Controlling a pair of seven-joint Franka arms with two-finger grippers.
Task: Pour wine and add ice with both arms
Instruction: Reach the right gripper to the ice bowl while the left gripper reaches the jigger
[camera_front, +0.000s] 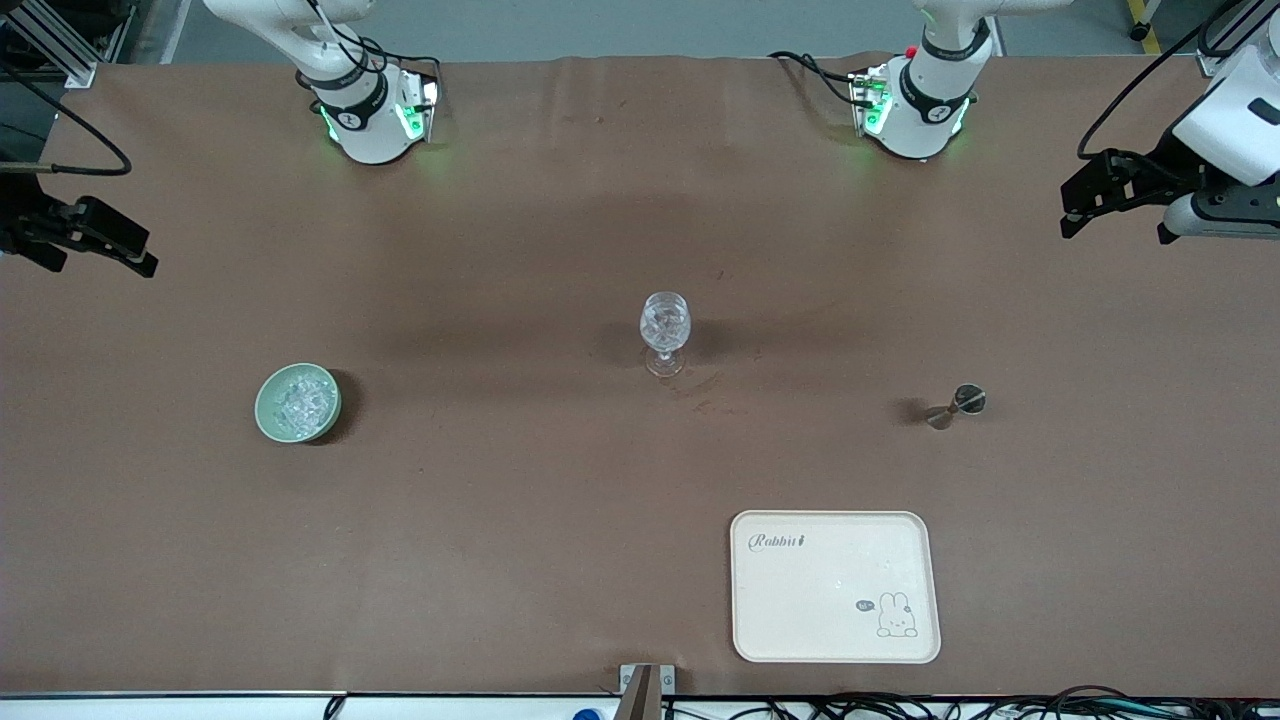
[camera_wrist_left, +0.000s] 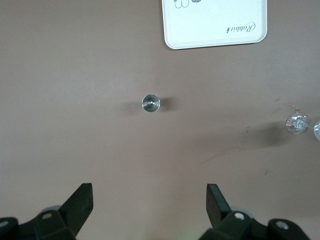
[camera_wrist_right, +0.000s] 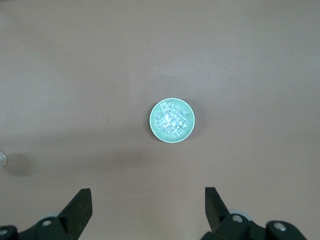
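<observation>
The cream tray carries the word "Rabbit" in script at one corner and a small drawn rabbit with a tiny speech bubble at the corner diagonal to it; the bubble's writing is too small to read. The tray lies flat, nearer the front camera than the stemmed glass and toward the left arm's end of the table.

The stemmed glass stands upright at mid-table with glittering clear chunks inside its bowl. Well apart from the glass toward the right arm's end sits the pale green bowl, heaped with ice, slightly nearer the front camera than the glass. Well apart from the glass toward the left arm's end stands the steel jigger, upright, between the glass's row and the tray; whether it holds anything cannot be told.

The left gripper hangs high over the table at the left arm's end, its fingers spread wide and holding nothing, looking down on the jigger. The right gripper hangs high at the right arm's end over the green bowl, its fingers spread wide too, gripping nothing
</observation>
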